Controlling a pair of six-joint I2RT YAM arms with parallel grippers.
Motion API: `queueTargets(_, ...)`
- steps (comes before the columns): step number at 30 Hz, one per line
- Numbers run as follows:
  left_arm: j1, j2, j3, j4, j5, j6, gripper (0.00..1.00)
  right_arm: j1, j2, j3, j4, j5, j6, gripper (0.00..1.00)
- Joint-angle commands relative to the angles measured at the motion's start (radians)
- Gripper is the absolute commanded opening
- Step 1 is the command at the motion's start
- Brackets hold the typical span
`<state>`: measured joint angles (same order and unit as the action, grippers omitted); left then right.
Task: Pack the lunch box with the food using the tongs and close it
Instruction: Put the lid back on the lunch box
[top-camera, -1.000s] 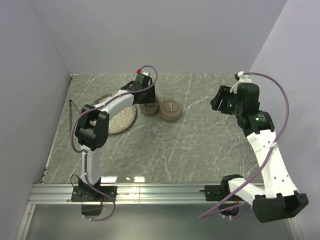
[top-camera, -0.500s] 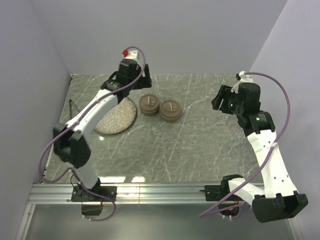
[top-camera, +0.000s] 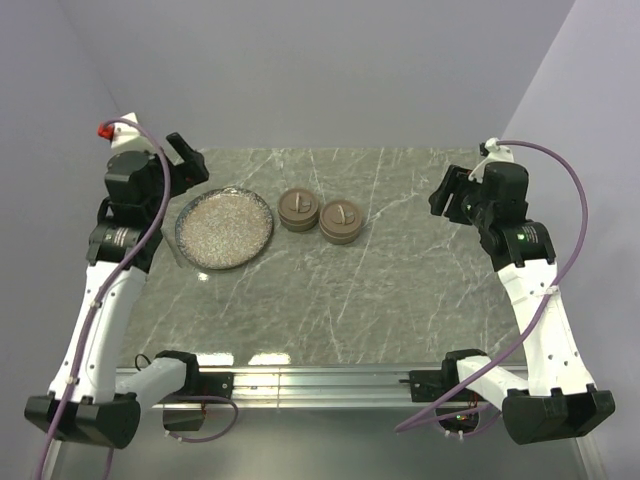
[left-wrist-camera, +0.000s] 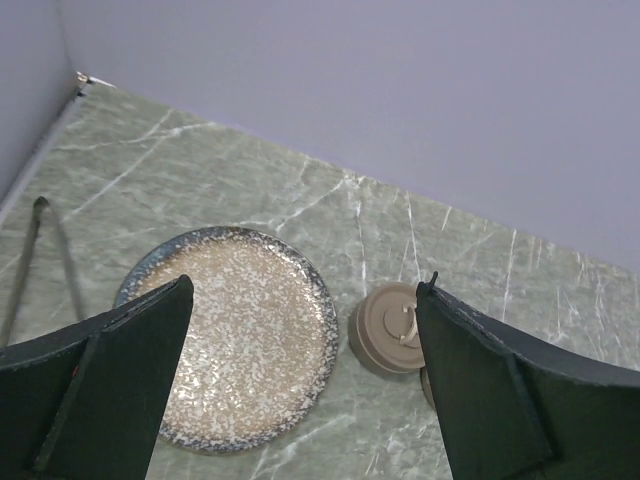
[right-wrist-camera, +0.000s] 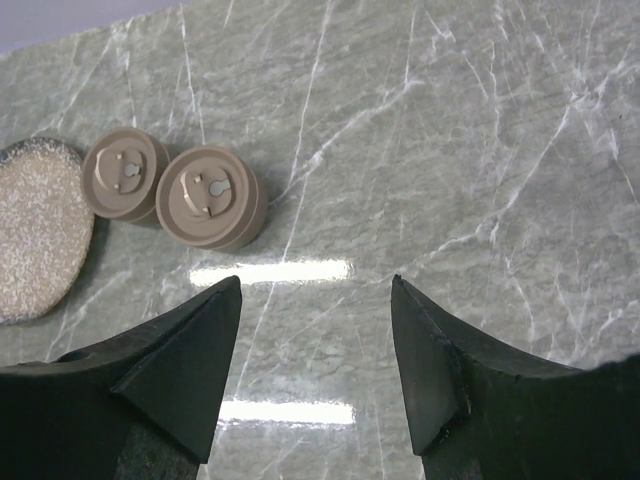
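Two round tan lunch box tins stand side by side at the back centre, the left tin (top-camera: 299, 210) (left-wrist-camera: 393, 327) and the right tin (top-camera: 340, 221) (right-wrist-camera: 208, 196), both with lids on. The thin metal tongs (left-wrist-camera: 40, 205) lie on the table left of the speckled plate (top-camera: 224, 228). No food shows on the plate or elsewhere. My left gripper (top-camera: 188, 160) (left-wrist-camera: 308, 283) hangs open high above the plate's left side, holding nothing. My right gripper (top-camera: 447, 192) (right-wrist-camera: 317, 280) is open and empty, raised over the right part of the table.
The green marble table (top-camera: 400, 270) is enclosed by lilac walls at the back and on both sides. A metal rail (top-camera: 320, 380) runs along the near edge. Purple cables loop off both arms.
My left arm has swung away from the tins to the far left and risen, its jaws opening wider. The right arm has shifted only slightly.
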<state>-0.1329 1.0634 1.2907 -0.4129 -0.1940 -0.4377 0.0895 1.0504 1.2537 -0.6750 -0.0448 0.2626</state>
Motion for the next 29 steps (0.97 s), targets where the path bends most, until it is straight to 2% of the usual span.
queueTargets(1,0.015,-0.058,0.022,-0.026,-0.007,0.047,0.99,-0.014,-0.001,0.055,0.009,0.010,-0.017,0.69)
queueTargets(9,0.015,-0.094,0.096,-0.021,-0.056,0.045,0.99,-0.014,0.002,0.075,0.011,-0.006,-0.011,0.69)
queueTargets(21,0.015,-0.105,0.094,-0.029,-0.087,0.060,0.99,-0.013,0.000,0.079,0.008,-0.001,-0.010,0.70)
queueTargets(29,0.013,-0.028,0.131,-0.099,-0.110,0.030,0.99,-0.014,0.008,0.090,0.009,-0.003,-0.008,0.70)
